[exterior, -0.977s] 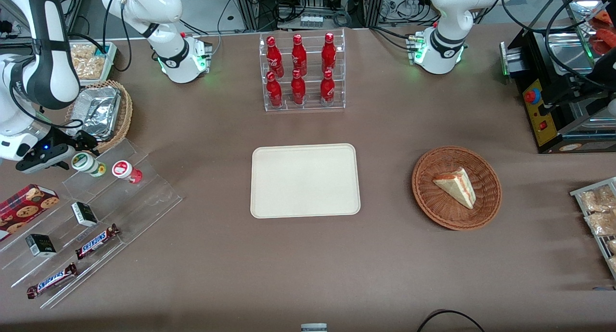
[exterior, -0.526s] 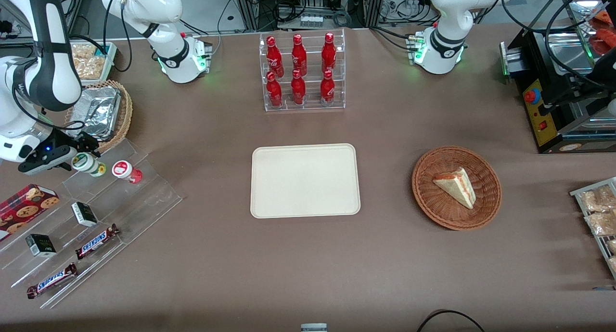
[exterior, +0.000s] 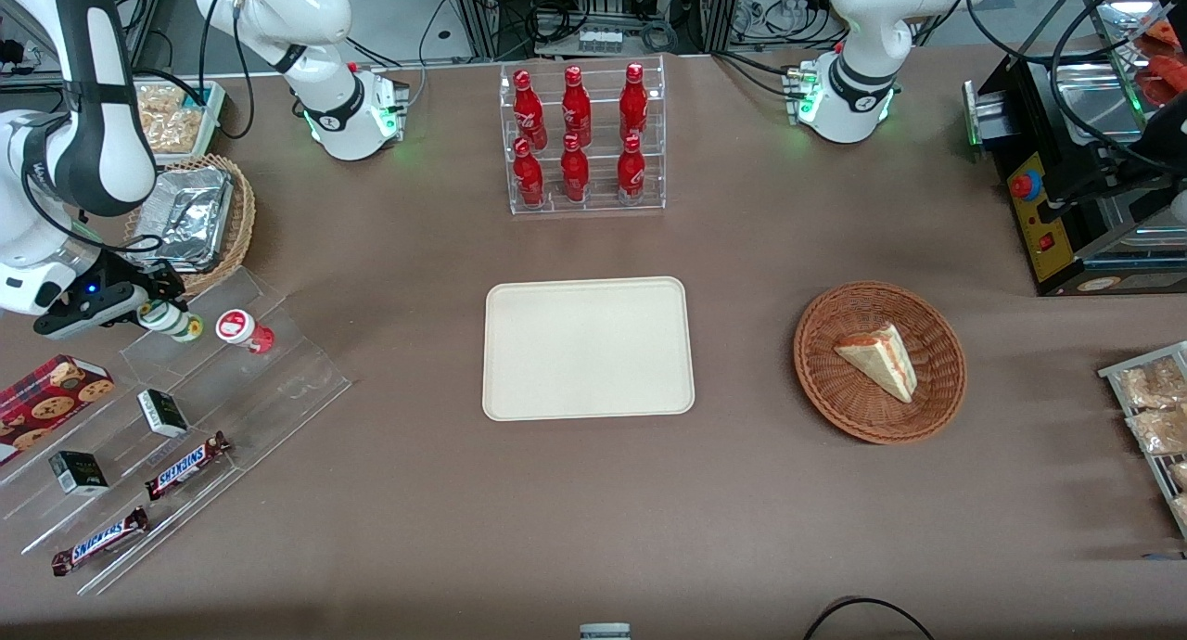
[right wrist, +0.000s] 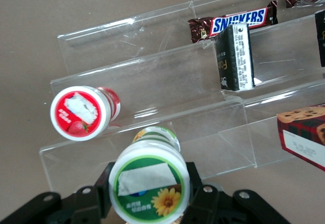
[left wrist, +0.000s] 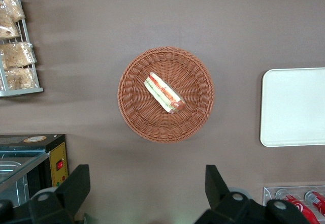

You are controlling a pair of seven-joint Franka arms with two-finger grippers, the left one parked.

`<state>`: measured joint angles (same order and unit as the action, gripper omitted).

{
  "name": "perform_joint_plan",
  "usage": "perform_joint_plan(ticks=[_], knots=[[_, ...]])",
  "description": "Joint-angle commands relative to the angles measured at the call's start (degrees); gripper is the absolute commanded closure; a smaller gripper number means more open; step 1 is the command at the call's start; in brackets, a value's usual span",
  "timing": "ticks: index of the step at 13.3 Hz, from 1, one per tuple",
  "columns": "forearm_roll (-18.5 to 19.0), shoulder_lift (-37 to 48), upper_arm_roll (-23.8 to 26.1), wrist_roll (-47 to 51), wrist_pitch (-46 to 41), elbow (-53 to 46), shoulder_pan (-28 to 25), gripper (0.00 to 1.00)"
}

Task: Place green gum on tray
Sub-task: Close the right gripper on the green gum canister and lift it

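1. Nearest the front camera on the clear stepped rack point(exterior: 176, 408) lie two Snickers bars point(exterior: 185, 465), two dark boxes point(exterior: 162, 412) and a cookie box point(exterior: 51, 394); none is part of the lift, so the arm should rise clear of them rather than sweep low.
2. Up on the top step, the gripper point(exterior: 153, 308) sits at the green gum point(exterior: 170, 317), its fingers point(right wrist: 99, 193) set on either side of the lid. They look closed on it in the wrist view, though whether the pads press firmly I cannot tell.
3. Just beside the gum stands the red gum point(exterior: 243, 329), near but not touching. A straight-up lift seems best, since any sideways drag could knock it over.
4. Once clear of the rack, the move calls for a carry toward the parked arm's end of the table to the tray point(exterior: 588, 348), which lies bare and well apart from the rack. Setting the gum down upright near the middle would keep it off the rim.
5. Against a second ago, the gripper has stayed in place and closed on the gum: then the whole lid showed beside the fingers, now part of it is covered. The gum is still on the rack, not yet lifting; the red gum has not moved.
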<state>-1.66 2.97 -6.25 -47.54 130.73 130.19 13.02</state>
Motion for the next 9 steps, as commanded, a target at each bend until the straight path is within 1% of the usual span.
perform_joint_plan(ticks=[1, 3, 5, 7, 9], knots=[[-1.06, -1.21, 0.18, 0.17, -8.53, -7.90, -0.45, 1.00], [-2.90, -1.65, 0.18, 0.60, -15.04, -13.09, -1.85, 1.00], [-3.26, -2.79, 0.18, 3.49, -21.19, -18.63, -3.95, 1.00], [-3.26, -3.50, 0.18, 8.58, -25.77, -22.76, -7.29, 1.00], [-3.26, -3.76, 0.18, 15.25, -27.63, -24.71, -12.38, 1.00]])
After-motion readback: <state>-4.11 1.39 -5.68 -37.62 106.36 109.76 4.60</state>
